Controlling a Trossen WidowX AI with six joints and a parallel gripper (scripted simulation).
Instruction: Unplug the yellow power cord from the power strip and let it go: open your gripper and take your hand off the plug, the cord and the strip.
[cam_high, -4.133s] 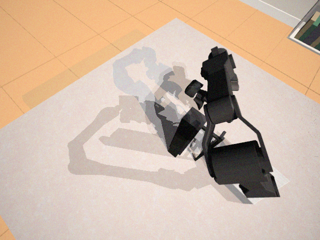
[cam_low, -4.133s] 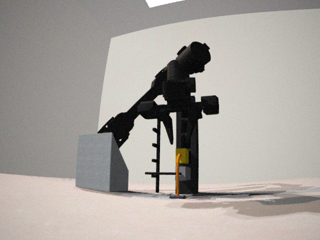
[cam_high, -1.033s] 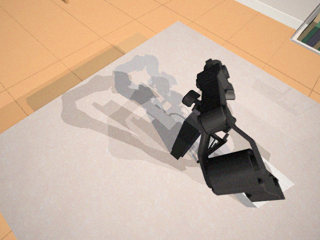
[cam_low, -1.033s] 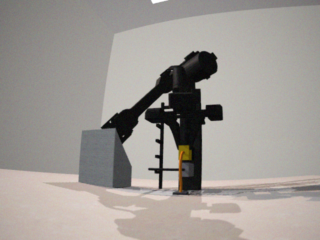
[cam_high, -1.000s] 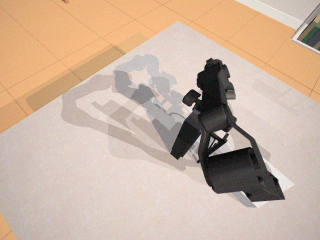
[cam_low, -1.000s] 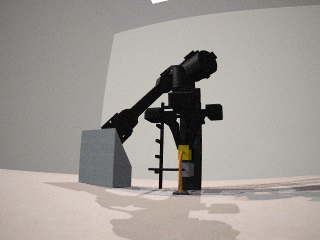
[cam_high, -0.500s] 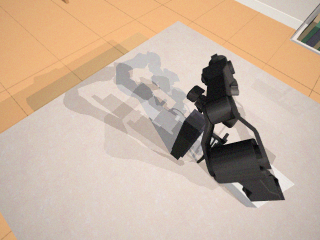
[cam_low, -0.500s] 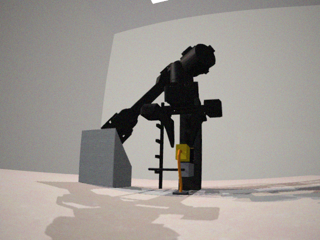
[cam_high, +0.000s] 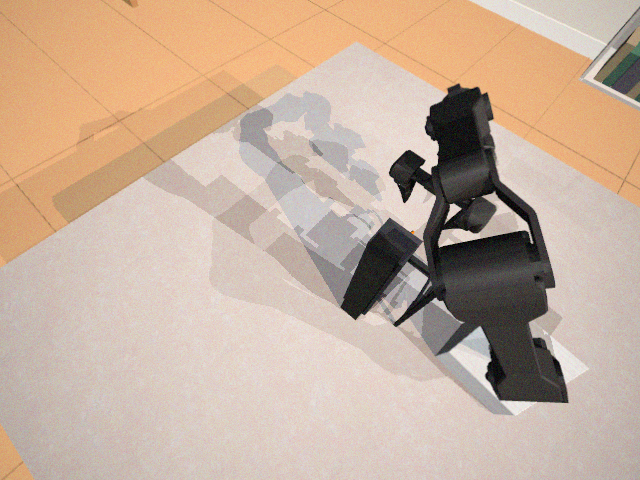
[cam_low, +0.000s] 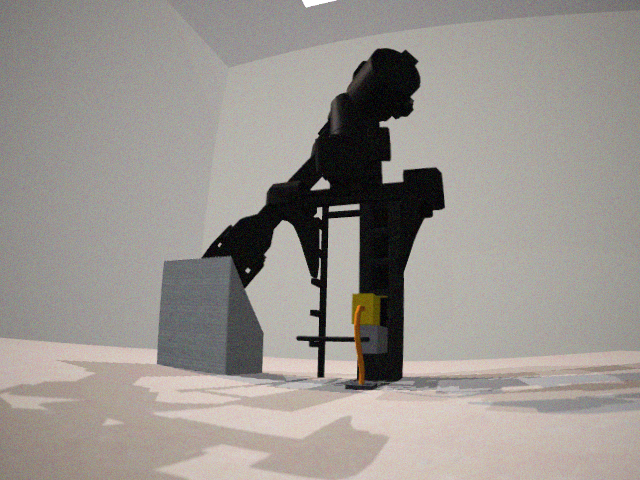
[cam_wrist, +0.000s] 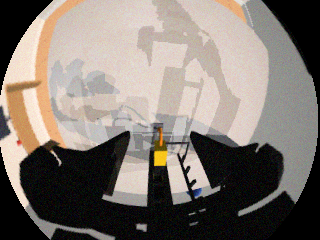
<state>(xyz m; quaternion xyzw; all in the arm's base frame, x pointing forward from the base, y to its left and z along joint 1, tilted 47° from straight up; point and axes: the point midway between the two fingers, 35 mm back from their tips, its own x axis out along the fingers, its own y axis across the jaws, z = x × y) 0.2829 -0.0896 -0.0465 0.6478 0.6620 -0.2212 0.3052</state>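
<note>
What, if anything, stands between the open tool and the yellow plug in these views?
The tool is open, with a finger on either side of the yellow plug. A thin black runged bar stands in the gap between the plug and one finger. Nothing else visible stands between them.

Brightness: even and moderate in all three views, with only the ceiling panel blown out.
Light source: a bright ceiling panel (cam_low: 317, 2) shows at the upper edge of the exterior view.
Shadows: several overlapping, hard-edged grey and tan shadows (cam_high: 305, 170) fall across the pale tabletop (cam_high: 129, 335), spreading up and left of the arm (cam_high: 480, 268).
Contrast: in the exterior view the arm is a near-black silhouette against the pale wall (cam_low: 516, 180), its detail lost.
Sharpness: soft and slightly grainy, edges jagged.
Distortion: the wrist view is a fisheye circle with black corners; the fingers are dark, blurred masses.
</note>
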